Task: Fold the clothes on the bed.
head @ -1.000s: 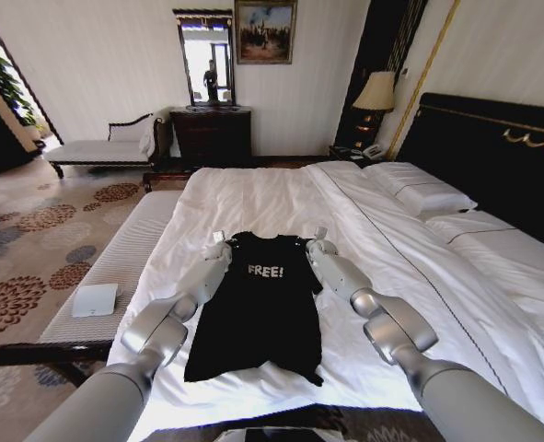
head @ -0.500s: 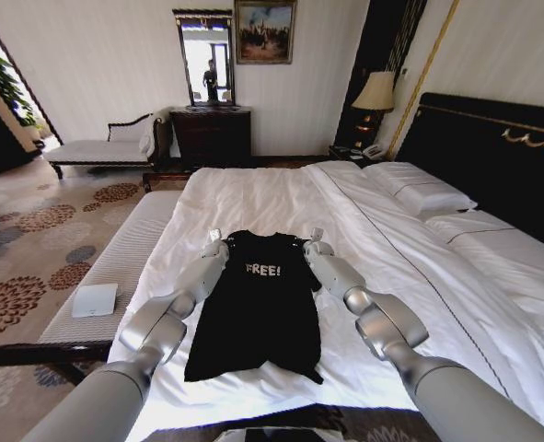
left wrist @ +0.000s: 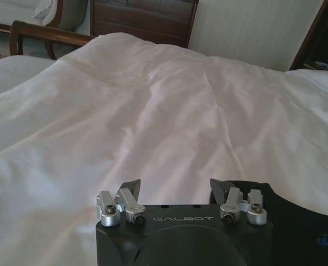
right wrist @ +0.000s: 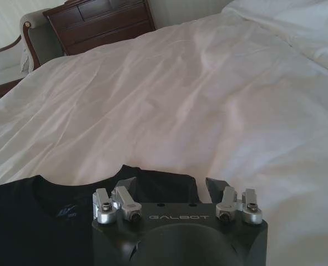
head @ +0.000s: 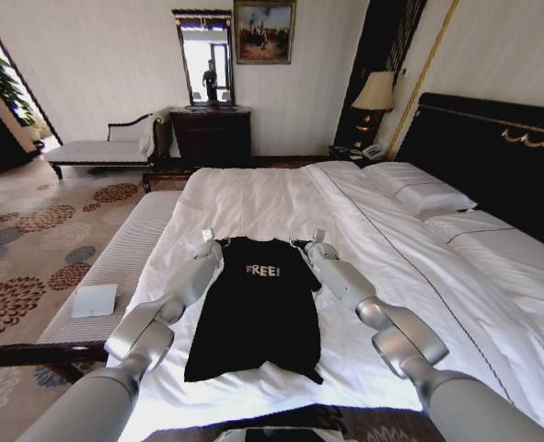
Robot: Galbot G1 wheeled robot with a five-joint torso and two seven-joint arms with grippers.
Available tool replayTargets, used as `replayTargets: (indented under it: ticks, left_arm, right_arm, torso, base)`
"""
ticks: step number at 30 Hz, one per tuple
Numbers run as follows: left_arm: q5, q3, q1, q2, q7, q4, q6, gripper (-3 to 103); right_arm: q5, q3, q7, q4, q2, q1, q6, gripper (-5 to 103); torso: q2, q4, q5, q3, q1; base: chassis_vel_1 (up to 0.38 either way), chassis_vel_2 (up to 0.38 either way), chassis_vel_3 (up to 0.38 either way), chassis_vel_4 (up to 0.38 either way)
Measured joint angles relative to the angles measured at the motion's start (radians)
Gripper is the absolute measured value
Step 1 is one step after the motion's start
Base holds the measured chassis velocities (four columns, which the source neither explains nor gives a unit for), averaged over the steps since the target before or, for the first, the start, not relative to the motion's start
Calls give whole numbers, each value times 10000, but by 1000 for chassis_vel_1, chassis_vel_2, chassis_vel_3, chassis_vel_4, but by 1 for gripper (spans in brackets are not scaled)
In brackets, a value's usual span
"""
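Observation:
The clothes are one black T-shirt (head: 258, 308) with white "FREE!" lettering, lying flat and face up on the white bed (head: 253, 198). My left gripper (head: 208, 241) is open at the shirt's left shoulder. In the left wrist view the left gripper (left wrist: 175, 188) has bare sheet between its fingers, and the T-shirt (left wrist: 299, 216) lies just beside one finger. My right gripper (head: 314, 241) is open at the right shoulder. In the right wrist view the right gripper (right wrist: 171, 185) stands over the edge of the T-shirt (right wrist: 41, 221), near the collar.
White pillows (head: 419, 191) lie against the dark headboard (head: 492, 152) on the right. A pale bench (head: 115, 267) with a white box (head: 94, 299) runs along the bed's left side. A dresser (head: 212, 133), chaise (head: 106, 147) and lamp (head: 376, 92) stand beyond.
Both grippers have opened and let go of the shirt's shoulders, and the left gripper has shifted slightly outward. The shirt lies as before.

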Motion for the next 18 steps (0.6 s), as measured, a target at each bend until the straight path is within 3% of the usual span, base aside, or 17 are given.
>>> replayTargets:
  ticks: [2, 3, 4, 6, 8, 11, 16, 18]
  left_arm:
    - [-111, 70, 173, 283, -44, -395, -20, 74]
    - [-302, 202, 482, 849, -156, -1176, -54, 85]
    - [-400, 304, 720, 1262, -192, -1784, -97, 85]
    - [-551, 412, 1307, 2054, -273, -2980, -162, 94]
    - [-619, 374, 1751, 2441, -293, -3658, -192, 98]
    - [-664, -186, 3156, 3318, -314, -5288, -241, 100]
    - [-597, -1047, 4737, 4196, -244, -6968, -327, 100]
    - [-436, -1704, 5937, 4684, -118, -7885, -418, 100]
  right_arm:
    - [191, 44, 134, 468, -166, -262, -72, 74]
    - [373, 116, 279, 1057, -452, -663, -143, 80]
    - [467, 162, 366, 1444, -729, -945, -175, 85]
    - [595, 331, 518, 2194, -1420, -1491, -195, 95]
    - [690, 471, 601, 2667, -1797, -1794, -208, 99]
    - [961, 1059, 821, 4097, -2612, -2606, -299, 100]
    - [1334, 2124, 977, 5816, -3202, -3875, -462, 100]
    - [1426, 3079, 987, 6897, -3466, -5203, -579, 100]
  torso:
    - [0, 0, -1, 0, 0]
    - [0, 3, 2, 0, 0]
    - [0, 3, 6, 0, 0]
    - [1, 1, 1, -1, 0]
    - [1, -3, 2, -1, -1]
    - [0, -7, -5, 0, -1]
    - [1, 3, 1, -2, -1]
    - [1, 3, -1, -2, -2]
  base:
    - [0, 0, 0, 0]
    - [0, 0, 0, 0]
    - [0, 0, 0, 0]
    - [0, 0, 0, 0]
    - [0, 0, 0, 0]
    - [0, 0, 0, 0]
    - [0, 0, 0, 0]
    - [0, 0, 0, 0]
